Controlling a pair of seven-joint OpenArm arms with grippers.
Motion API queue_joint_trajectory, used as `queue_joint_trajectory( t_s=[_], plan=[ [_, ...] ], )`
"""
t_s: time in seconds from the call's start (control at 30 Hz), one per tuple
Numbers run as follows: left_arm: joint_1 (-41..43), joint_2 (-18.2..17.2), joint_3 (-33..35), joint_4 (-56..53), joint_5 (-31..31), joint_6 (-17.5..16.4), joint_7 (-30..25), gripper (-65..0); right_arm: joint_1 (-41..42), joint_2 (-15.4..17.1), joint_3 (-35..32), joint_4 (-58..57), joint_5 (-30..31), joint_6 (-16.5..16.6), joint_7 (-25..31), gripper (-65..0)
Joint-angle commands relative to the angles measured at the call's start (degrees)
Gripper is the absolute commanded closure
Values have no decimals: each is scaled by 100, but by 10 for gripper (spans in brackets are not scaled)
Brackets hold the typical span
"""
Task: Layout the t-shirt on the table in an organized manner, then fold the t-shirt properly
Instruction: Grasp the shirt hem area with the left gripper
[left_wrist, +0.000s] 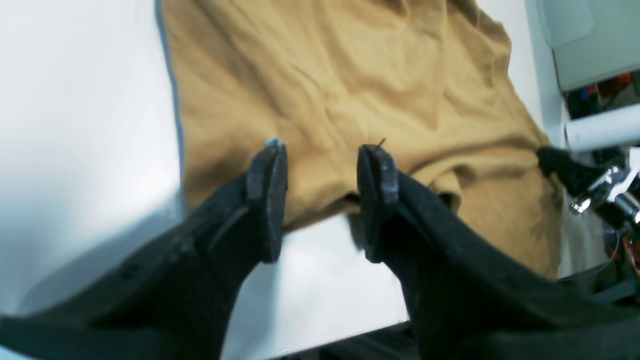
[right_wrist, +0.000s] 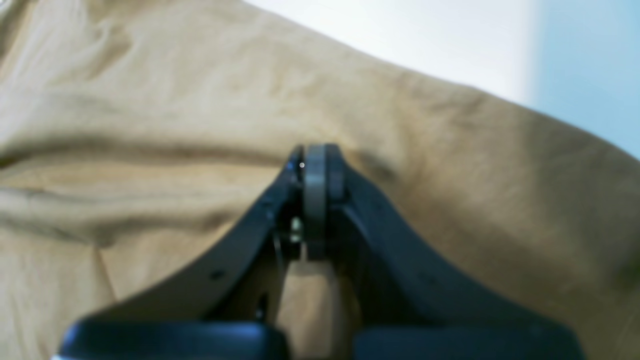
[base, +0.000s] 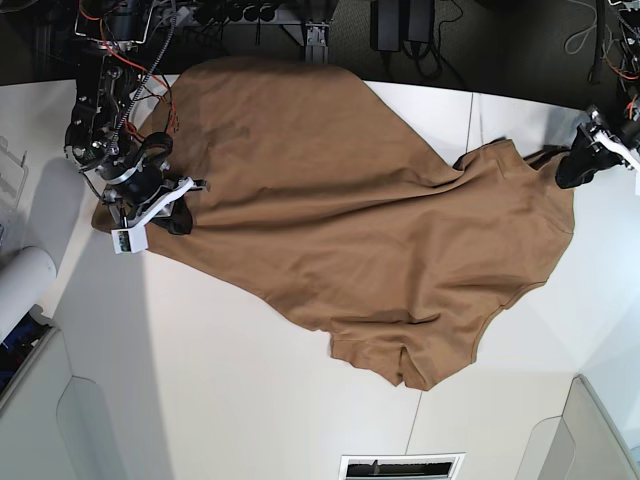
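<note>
Tan t-shirt (base: 340, 200) lay spread, rumpled, across the surface (base: 200, 400). Left end effector (left_wrist: 320, 195) hung open, empty, by one cloth edge; right end effector (right_wrist: 315, 165) sat clamped shut, pinning the opposite edge, likely to tension it flat.

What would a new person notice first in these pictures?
A large tan-brown cotton t-shirt lies spread and wrinkled across the matte white table, filling the middle of the base view. At the shirt's edge on that view's left, the right claw is shut on the cloth; the left claw stands open.
</note>
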Motion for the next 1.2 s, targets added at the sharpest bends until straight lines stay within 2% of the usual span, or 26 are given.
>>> queue_joint_trajectory(
  t_s=[0.0,0.2,0.27,0.33,0.4,0.53,0.57,0.63,0.7,0.9,0.97,1.17],
  plan=[
    [-125,-118,-101,87,-166,-49,-101,-262,74,46,15,79,109,0,28,0],
    [-804,-118,-83,258,-138,-49,-103,-260,74,46,15,79,372,0,33,0],
    [-1073,-118,214,258,81,-49,-155,-249,74,46,17,81,494,2,33,0],
    [-1316,-116,715,258,448,-49,-317,-210,74,46,17,85,636,2,33,0],
    [-1554,-116,1327,258,1043,-49,-706,-155,74,46,17,107,748,2,33,0],
    [-2072,-37,2498,256,2697,-49,-1875,-78,72,46,17,205,761,2,26,0],
    [-2201,4,2743,247,3163,74,-2135,-63,72,46,17,232,761,4,26,0],
    [-2465,103,3198,127,3980,623,-2474,-51,74,46,17,286,761,7,24,0],
    [-2778,201,3554,-240,4496,935,-2468,-34,74,46,17,332,758,9,20,0],
    [-3670,474,4089,-1834,4671,953,-2662,-20,72,50,105,352,739,98,-136,0],
    [-3978,688,4107,-2328,4782,953,-2662,0,72,48,227,352,743,109,-186,0],
    [-4857,1390,4107,-3845,5167,951,-2680,0,72,46,463,354,935,107,-197,0]
  ],
)
